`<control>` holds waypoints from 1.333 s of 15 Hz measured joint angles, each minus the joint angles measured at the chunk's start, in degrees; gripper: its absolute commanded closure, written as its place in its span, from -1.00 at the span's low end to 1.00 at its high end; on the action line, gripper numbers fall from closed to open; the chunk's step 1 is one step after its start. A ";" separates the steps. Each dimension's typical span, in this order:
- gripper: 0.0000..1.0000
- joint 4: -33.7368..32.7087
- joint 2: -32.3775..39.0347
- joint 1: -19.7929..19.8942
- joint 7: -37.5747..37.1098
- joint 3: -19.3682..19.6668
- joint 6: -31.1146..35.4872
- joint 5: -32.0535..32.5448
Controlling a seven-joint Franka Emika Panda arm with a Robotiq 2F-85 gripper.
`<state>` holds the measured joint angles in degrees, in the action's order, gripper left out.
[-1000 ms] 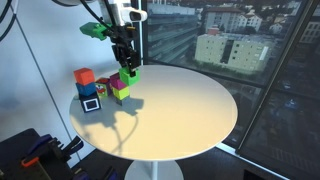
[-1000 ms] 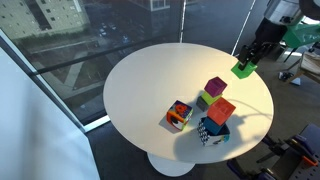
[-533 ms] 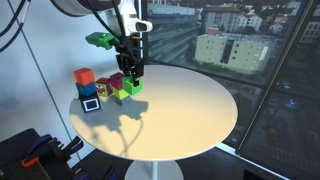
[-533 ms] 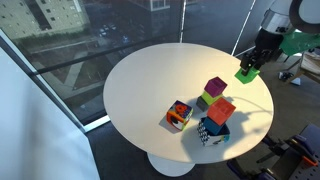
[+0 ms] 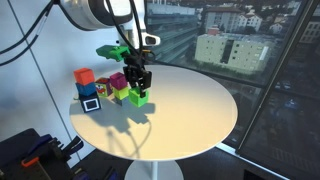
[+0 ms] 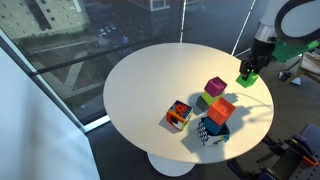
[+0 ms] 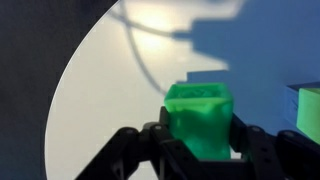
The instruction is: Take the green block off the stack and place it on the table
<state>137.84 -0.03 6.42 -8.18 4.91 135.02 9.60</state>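
Note:
My gripper (image 5: 139,88) is shut on the lime-green block (image 5: 139,97), holding it over the round white table (image 5: 190,115), just beside the stack. In an exterior view the block (image 6: 246,78) hangs near the table's edge (image 6: 140,70) under the gripper (image 6: 250,72). The wrist view shows the block (image 7: 200,120) clamped between the black fingers (image 7: 200,140), with the tabletop (image 7: 105,95) beneath. The stack is now a magenta cube (image 5: 118,83) on a second green cube (image 6: 205,100). The held block does not touch the table.
An orange-red cube (image 5: 84,76) sits on a blue cube on a black-and-white cube (image 5: 91,102) next to the stack, also seen in an exterior view (image 6: 221,110). A multicoloured cube (image 6: 179,115) lies near them. Large windows surround the table.
The gripper, holding the green block, has moved down and sideways away from the stack, from above cube height to lower down, still clear of the tabletop.

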 measured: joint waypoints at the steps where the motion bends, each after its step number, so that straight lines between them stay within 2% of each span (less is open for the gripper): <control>1: 0.43 -0.43 0.99 0.00 -0.01 0.14 0.00 0.36; 8: 0.43 -2.07 6.15 -0.26 -0.81 0.34 0.88 4.17; 14: 0.43 -2.30 7.84 -0.84 -2.80 0.75 2.96 7.48; 15: -0.07 -2.36 7.84 -0.89 -2.80 0.78 2.96 7.48; 20: -0.07 -2.24 7.97 -0.94 -2.80 0.78 2.96 7.48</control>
<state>135.60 7.94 5.48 -10.97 5.69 137.97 17.08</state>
